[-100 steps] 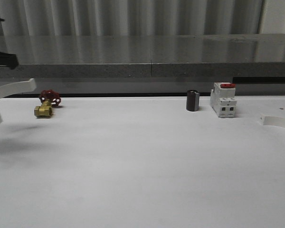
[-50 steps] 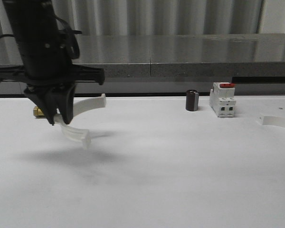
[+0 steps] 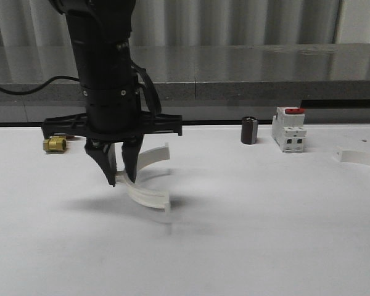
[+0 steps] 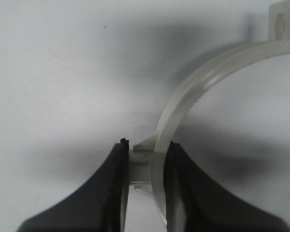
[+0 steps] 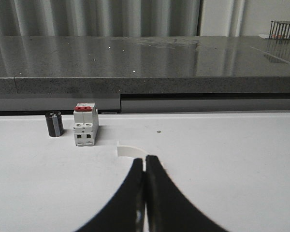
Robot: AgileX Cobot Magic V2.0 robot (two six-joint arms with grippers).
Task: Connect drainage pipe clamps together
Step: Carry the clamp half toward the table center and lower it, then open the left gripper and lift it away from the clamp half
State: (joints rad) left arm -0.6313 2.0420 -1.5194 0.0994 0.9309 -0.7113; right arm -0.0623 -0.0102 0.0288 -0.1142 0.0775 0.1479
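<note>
My left gripper (image 3: 120,177) hangs over the table left of centre, shut on one white half-ring drainage pipe clamp (image 3: 149,196). The ring curves out to the right of the fingers, just above the surface. In the left wrist view the left gripper (image 4: 146,159) pinches the clamp's (image 4: 193,87) band and rib, with a square end tab at the far end. The second clamp (image 3: 361,157) shows at the table's right edge. In the right wrist view my right gripper (image 5: 145,162) is shut on nothing, with this clamp (image 5: 129,151) lying on the table beyond its fingertips.
A brass valve (image 3: 54,144) with a red handle lies at the back left. A black cylinder (image 3: 250,130) and a white breaker (image 3: 290,129) with a red top stand at the back right. A grey counter runs behind the white table (image 3: 234,234).
My left arm has swept in from the far left towards the middle of the table, carrying its clamp and lowering it. The clamp at the right edge has stayed put.
</note>
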